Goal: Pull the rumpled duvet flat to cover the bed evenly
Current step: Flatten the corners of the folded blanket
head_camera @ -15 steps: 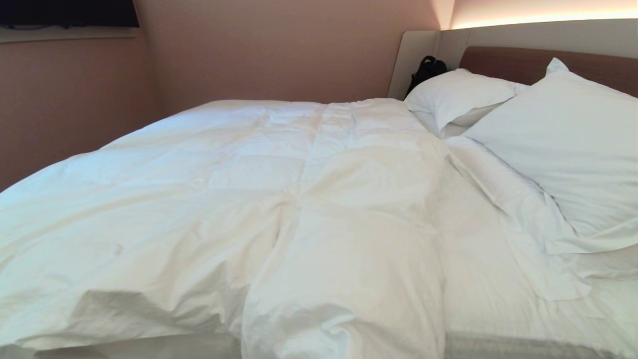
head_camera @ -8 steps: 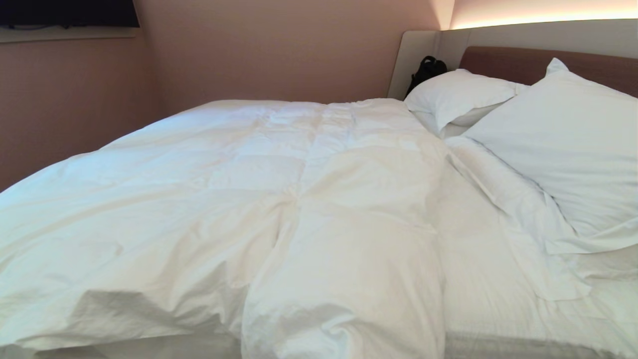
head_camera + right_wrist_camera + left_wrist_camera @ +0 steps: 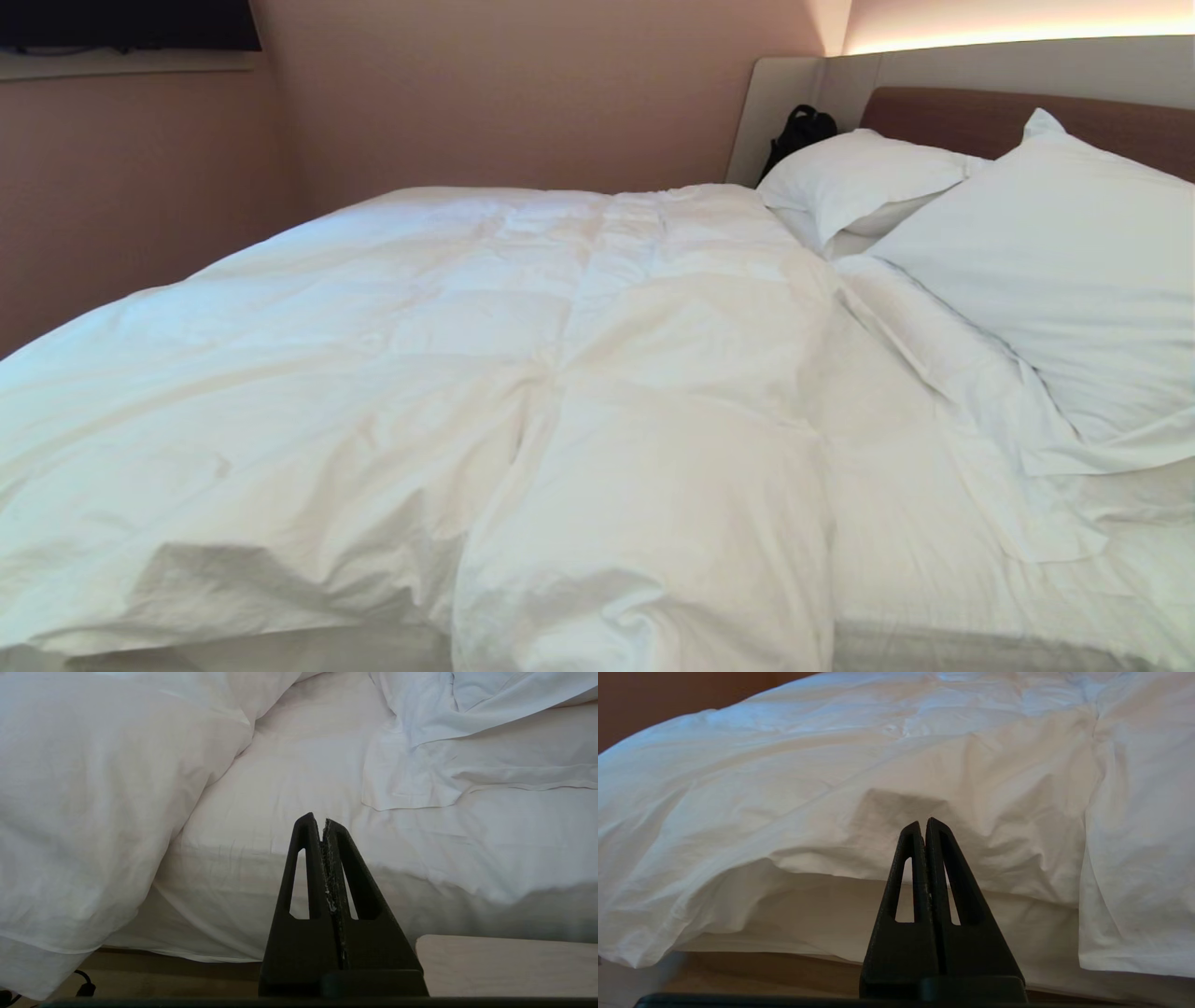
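The puffy white duvet (image 3: 448, 373) lies rumpled over the left and middle of the bed (image 3: 1018, 121), with a thick fold hanging over the near edge (image 3: 644, 579). The fitted sheet (image 3: 896, 523) shows bare on the right, below the pillows. Neither arm appears in the head view. My left gripper (image 3: 923, 822) is shut and empty, hanging in front of the duvet's overhanging near edge (image 3: 831, 858). Also shut and empty, my right gripper (image 3: 316, 819) faces the mattress side (image 3: 261, 882), with the duvet (image 3: 93, 812) bulging beside it.
Two white pillows (image 3: 1074, 280) (image 3: 859, 182) lean at the headboard. A black bag (image 3: 800, 131) sits in the far corner. A pale wooden surface (image 3: 504, 966) lies close below the mattress by my right gripper. Brown floor (image 3: 738, 975) runs under the bed's edge.
Nothing in the head view has visibly moved; the duvet and pillows lie as before.
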{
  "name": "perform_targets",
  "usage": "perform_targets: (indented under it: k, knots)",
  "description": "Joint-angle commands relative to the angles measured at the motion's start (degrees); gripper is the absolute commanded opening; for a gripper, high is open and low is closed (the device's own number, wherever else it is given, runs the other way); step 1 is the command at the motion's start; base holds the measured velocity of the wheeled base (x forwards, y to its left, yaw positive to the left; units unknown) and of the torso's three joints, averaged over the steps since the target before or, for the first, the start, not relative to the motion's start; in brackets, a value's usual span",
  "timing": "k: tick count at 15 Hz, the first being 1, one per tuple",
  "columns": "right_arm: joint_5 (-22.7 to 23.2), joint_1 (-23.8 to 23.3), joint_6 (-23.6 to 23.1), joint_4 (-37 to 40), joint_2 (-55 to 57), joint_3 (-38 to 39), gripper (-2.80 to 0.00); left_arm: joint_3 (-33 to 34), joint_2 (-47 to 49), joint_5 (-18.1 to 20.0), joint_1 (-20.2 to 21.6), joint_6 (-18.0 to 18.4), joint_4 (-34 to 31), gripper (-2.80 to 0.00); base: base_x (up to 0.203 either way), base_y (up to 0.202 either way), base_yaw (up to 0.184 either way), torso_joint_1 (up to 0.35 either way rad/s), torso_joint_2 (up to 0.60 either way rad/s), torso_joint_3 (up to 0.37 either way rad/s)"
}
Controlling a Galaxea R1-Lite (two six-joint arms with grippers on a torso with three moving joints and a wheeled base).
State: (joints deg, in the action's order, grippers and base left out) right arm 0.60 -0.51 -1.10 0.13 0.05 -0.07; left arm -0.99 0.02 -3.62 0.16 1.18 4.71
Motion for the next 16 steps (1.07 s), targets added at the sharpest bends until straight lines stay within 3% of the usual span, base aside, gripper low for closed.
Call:
perform_targets:
  k: [1, 6, 16]
  knots:
    - [0.02, -0.02, -0.05, 0.04, 0.04, -0.01, -2.8, 0.56, -0.02, 2.03, 0.02, -0.04, -0.02, -2.8, 0.0, 0.0, 0.0, 0.0, 0.0, 0.0]
    - [0.02, -0.01, -0.05, 0.02, 0.03, -0.01, -2.8, 0.82, -0.02, 3.51, 0.02, -1.29, -3.5, -2.8, 0.0, 0.0, 0.0, 0.0, 0.0, 0.0]
    - [0.02, -0.02, -0.05, -0.04, 0.04, -0.01, -2.8, 0.9, -0.02, 3.35, 0.02, -1.53, -3.13, -2.8, 0.0, 0.0, 0.0, 0.0, 0.0, 0.0]
